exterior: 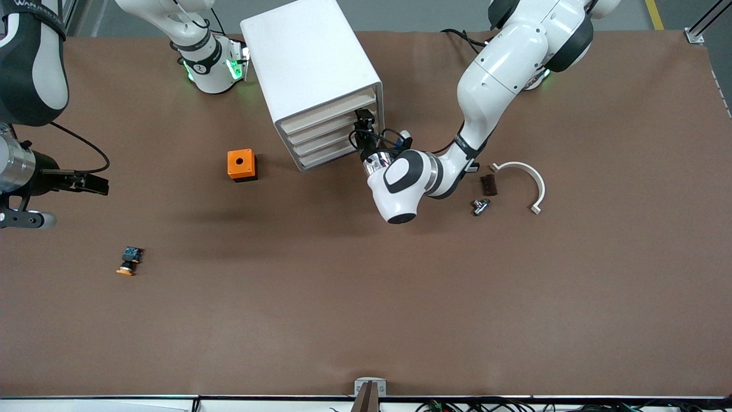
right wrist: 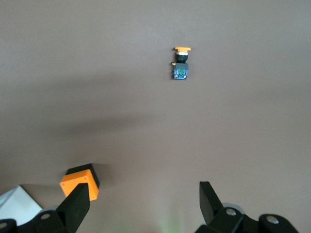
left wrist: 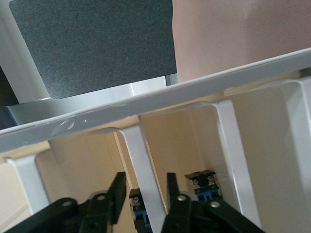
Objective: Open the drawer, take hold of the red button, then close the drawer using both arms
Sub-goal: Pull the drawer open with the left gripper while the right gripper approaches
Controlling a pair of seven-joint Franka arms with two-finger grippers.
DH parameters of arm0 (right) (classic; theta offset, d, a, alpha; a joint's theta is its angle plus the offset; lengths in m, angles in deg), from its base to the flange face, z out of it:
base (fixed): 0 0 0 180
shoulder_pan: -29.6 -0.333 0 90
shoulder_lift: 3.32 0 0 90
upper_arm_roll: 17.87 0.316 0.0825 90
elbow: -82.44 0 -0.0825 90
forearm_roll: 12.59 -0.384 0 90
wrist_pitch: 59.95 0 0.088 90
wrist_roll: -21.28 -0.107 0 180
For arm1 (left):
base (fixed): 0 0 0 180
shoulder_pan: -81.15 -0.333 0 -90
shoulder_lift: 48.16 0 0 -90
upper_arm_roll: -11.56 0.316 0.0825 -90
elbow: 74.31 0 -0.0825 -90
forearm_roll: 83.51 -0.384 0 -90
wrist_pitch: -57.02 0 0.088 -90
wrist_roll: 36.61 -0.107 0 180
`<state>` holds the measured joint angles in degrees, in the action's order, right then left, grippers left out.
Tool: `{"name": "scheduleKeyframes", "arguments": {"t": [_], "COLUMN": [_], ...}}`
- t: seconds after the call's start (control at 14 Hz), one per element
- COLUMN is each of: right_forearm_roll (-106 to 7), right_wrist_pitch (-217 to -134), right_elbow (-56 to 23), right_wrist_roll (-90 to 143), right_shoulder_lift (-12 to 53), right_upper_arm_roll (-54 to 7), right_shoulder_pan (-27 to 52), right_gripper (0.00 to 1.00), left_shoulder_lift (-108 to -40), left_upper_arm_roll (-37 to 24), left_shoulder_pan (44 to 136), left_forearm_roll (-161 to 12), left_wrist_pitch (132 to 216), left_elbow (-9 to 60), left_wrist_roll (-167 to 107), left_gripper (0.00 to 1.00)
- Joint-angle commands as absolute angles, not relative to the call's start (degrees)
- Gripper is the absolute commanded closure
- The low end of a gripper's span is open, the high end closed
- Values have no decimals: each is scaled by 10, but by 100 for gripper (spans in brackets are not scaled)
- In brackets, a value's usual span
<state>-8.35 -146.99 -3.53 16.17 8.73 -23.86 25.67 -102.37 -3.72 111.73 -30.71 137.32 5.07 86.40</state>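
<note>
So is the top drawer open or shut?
Cannot tell for sure. The left tool straddles a white divider at the drawer, with blue-backed parts visible inside.

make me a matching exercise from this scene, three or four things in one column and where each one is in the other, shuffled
Things:
1. left hand
2. right hand
3. orange cube
4. white curved bracket

Places:
A. on the table toward the left arm's end
B. at the front of the white cabinet, fingers astride a drawer handle
C. open, in the air over the table, waiting
D. on the table beside the cabinet, toward the right arm's end

Pairs: 1-B, 2-C, 3-D, 4-A
</note>
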Motion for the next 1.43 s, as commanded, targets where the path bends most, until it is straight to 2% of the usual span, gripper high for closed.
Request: {"name": "scheduleKeyframes", "arguments": {"t": [0.0,0.21,0.43,0.93,1.36], "right_forearm_roll": [-100,-123,-164,-180,-182], "right_wrist_pitch": [-1458,-1450,-1451,-1458,-1512], "right_elbow": [-26,-27,-30,-33,-36], "right_wrist_roll": [129,66,7,-138,-289], "right_shoulder_lift": [89,87,86,85,88], "right_upper_arm_roll": [-238,-238,-238,-238,-238], "right_shoulder_pan": [256,252,249,197,106], "right_gripper": [0,0,0,0,0], "left_shoulder_lift": [-1027,-1031,-1031,-1034,-1043], "left_upper_arm_roll": [-38,-38,-37,-32,-29], "left_shoulder_pan": [1120,1124,1123,1091,1038], "left_forearm_roll": [-296,-296,-296,-296,-303], "left_wrist_pitch": [1369,1370,1370,1384,1394], "left_elbow": [51,51,51,46,46], "left_wrist_roll": [873,885,893,893,895], "left_gripper": [73,84,89,88,87]}}
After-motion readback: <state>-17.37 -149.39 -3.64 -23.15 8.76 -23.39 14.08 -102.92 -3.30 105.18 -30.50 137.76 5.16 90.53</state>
